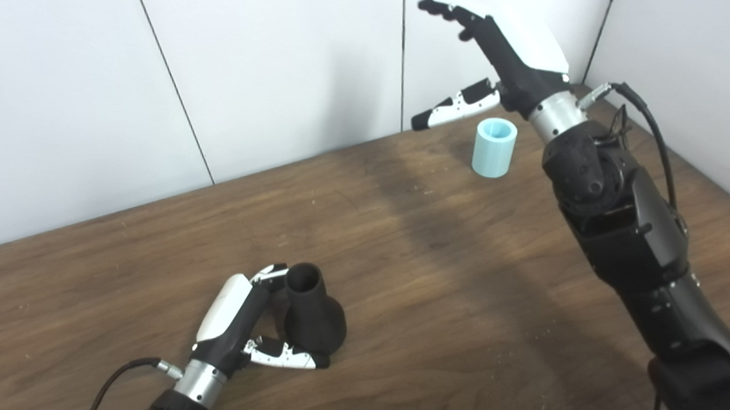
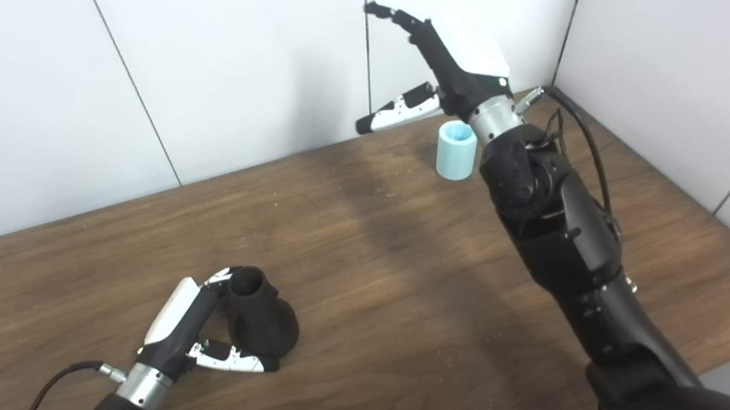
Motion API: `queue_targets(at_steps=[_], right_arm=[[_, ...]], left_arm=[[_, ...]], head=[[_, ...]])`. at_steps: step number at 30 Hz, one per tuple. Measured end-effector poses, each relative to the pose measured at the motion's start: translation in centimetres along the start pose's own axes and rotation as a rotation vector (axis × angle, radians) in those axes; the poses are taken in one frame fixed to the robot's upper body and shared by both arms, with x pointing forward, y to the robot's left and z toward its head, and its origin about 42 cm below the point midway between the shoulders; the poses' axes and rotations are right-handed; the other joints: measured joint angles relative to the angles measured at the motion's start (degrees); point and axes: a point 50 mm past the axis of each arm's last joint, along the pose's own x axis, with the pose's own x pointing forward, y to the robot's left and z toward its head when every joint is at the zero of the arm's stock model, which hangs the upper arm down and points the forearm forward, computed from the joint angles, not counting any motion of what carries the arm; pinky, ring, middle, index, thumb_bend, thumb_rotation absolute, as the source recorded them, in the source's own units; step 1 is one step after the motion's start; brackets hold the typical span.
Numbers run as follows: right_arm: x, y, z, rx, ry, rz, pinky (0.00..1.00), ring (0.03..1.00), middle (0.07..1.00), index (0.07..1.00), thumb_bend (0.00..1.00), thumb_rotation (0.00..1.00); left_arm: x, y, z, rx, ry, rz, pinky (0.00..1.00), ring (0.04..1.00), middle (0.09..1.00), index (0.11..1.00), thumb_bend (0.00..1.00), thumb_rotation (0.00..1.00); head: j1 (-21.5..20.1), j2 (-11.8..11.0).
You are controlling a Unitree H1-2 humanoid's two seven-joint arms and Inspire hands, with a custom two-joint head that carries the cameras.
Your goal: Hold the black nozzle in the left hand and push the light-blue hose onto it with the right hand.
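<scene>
At seven o'clock, the left robot hand (image 1: 246,329) cups the upright black nozzle (image 1: 313,316) on the wooden table (image 1: 407,278). At one o'clock, the right robot hand (image 1: 489,64) hangs spread, empty, above the standing light-blue hose (image 1: 493,148).

The table (image 1: 407,278) lies bare between the nozzle (image 1: 313,316) near the front left and the hose (image 1: 494,147) near the back right, so a wide open stretch of wood separates them. The left hand (image 1: 246,329) closes off the nozzle's left and front sides; its right side and its upward-facing mouth are free. The right hand (image 1: 495,51) hovers open above and just behind the hose, and its forearm (image 1: 619,215) blocks the hose's right side. The wall (image 1: 268,78) stands close behind the hose, with a corner to its right.
</scene>
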Motion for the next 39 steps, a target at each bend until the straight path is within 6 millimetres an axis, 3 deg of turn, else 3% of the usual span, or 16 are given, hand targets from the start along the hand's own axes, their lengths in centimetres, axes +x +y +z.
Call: queue_targets(at_steps=[3, 6, 9, 21, 29, 39], right_arm=[[0.8, -1.0, -0.4, -0.082, 0.029, 0.026, 0.7, 0.846, 0.862, 0.852, 0.97, 0.28], [1.7, -2.1, -0.9, -0.152, 0.085, 0.058, 0.96, 0.879, 0.87, 0.846, 0.98, 0.28], [2.1, -2.5, -1.4, -0.201, 0.146, 0.09, 1.0, 0.889, 0.872, 0.834, 0.99, 0.29], [2.2, -0.1, -3.9, -0.279, 0.311, 0.236, 1.0, 0.899, 0.898, 0.809, 1.0, 0.26], [2.6, 0.6, -5.1, -0.318, 0.364, 0.292, 0.81, 0.897, 0.913, 0.827, 1.0, 0.22], [2.9, 1.3, -7.4, -0.381, 0.411, 0.359, 0.77, 0.9, 0.912, 0.832, 1.0, 0.22]], left_arm=[[0.0, 0.0, 0.0, 0.002, 0.0, 0.0, 0.9, 0.713, 0.545, 0.446, 0.52, 0.0], [0.0, 0.0, 0.0, 0.002, 0.0, -0.001, 0.9, 0.713, 0.544, 0.447, 0.52, 0.0], [0.0, 0.0, 0.0, 0.002, 0.0, 0.0, 0.9, 0.713, 0.544, 0.447, 0.52, 0.0], [0.1, 0.0, 0.0, 0.002, 0.0, 0.0, 0.91, 0.713, 0.543, 0.447, 0.52, 0.0], [0.1, 0.0, 0.0, 0.003, 0.0, 0.0, 0.92, 0.713, 0.543, 0.447, 0.52, 0.0], [0.1, 0.0, 0.0, 0.004, 0.0, -0.001, 0.92, 0.714, 0.544, 0.447, 0.52, 0.0]], head=[[-0.17, 0.09], [-0.18, 0.09], [-0.18, 0.18], [0.09, 0.09], [0.18, 0.18], [0.35, 0.26]])
